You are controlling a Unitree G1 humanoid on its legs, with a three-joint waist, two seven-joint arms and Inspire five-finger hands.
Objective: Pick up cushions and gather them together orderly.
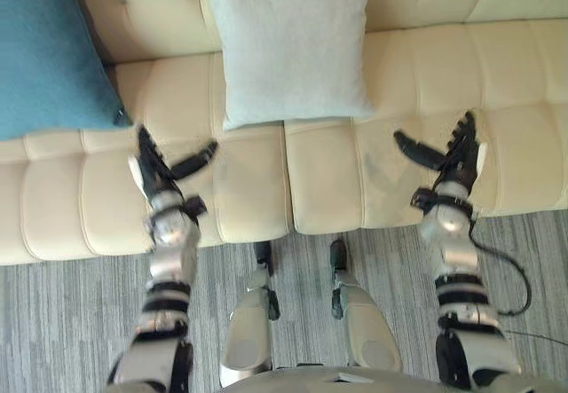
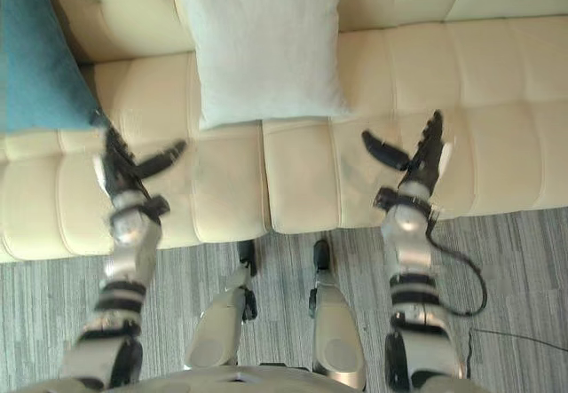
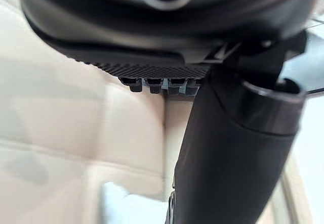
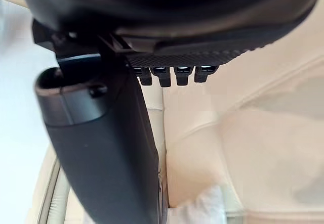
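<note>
Head cams: you've got a pale grey cushion (image 1: 288, 43), soft woven, rectangular, long axis running up the backrest of the tufted cream sofa (image 1: 524, 65). A teal cushion (image 1: 49, 47) sits far left. Left hand (image 1: 155, 176) & right hand (image 1: 453, 158) hover over the seat, both spread wide, empty.
L wrist cam: straight fingers (image 3: 152, 85), seat seam, grey cushion's corner beyond.
R wrist cam: same, mirrored.

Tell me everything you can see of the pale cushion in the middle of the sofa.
The pale cushion is a plain greyish-white rectangle of soft woven-looking fabric. It seems to lean back on the sofa, lower edge on the seat across the gap between two pads; its top is out of view. The open left hand and right hand sit either side, not touching it.
</note>
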